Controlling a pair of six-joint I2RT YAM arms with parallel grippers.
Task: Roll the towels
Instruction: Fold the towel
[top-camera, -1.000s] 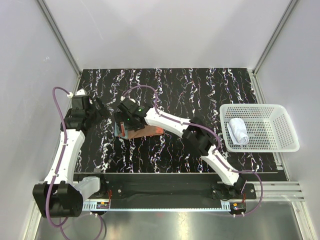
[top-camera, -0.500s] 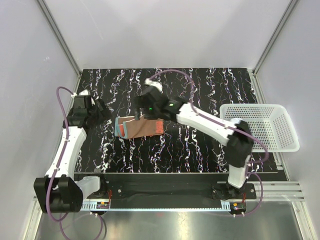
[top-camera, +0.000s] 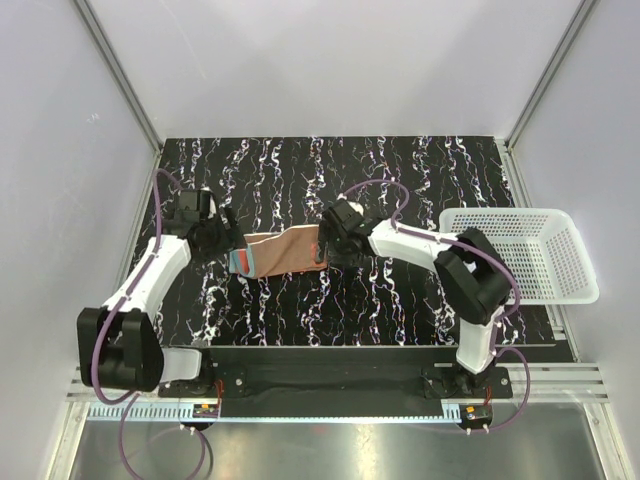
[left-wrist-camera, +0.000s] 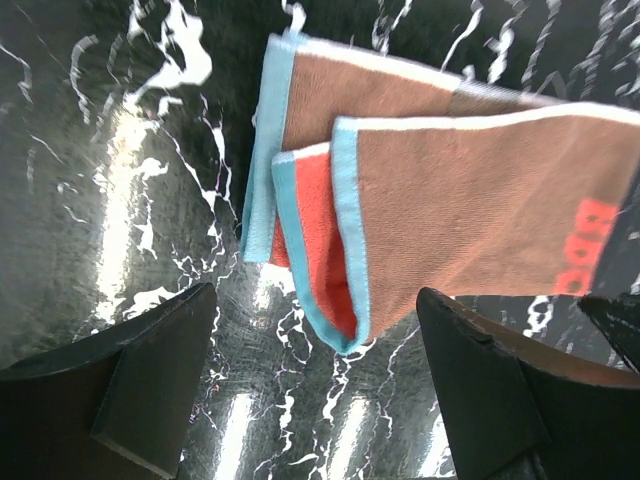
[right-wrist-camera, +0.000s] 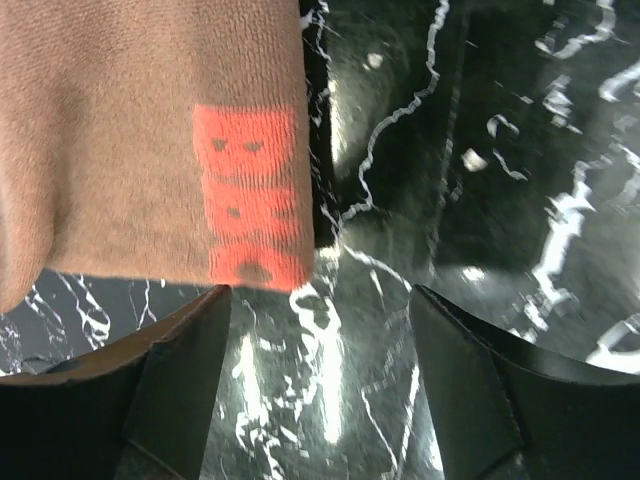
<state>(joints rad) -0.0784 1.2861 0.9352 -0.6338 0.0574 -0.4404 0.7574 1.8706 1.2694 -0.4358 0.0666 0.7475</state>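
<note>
Top external view: showing the orange towel (top-camera: 283, 252) lying folded flat on the black marbled table (top-camera: 400, 170), brownish reverse up, between the two grippers. Placing the left gripper (top-camera: 226, 241) just beside the towel's left end and the right gripper (top-camera: 325, 246) at its right end; unable to tell from above whether either is touching the cloth, or how the fingers are standing. Also taking in the white basket (top-camera: 510, 212), well apart at the table's right side and out of both wrist views.

Left wrist view: revealing what the overhead one is blurring: light blue edging, an orange inner face peeking out between two overlapping brownish layers, and a lower corner reaching toward the gap between the dark fingers (left-wrist-camera: 110, 370), spread wide and gripping nothing.

Right wrist view: catching an orange printed block near the towel's edge, with the fingers (right-wrist-camera: 470, 380) likewise standing apart, holding nothing, and the cloth lying just ahead of them.
</note>
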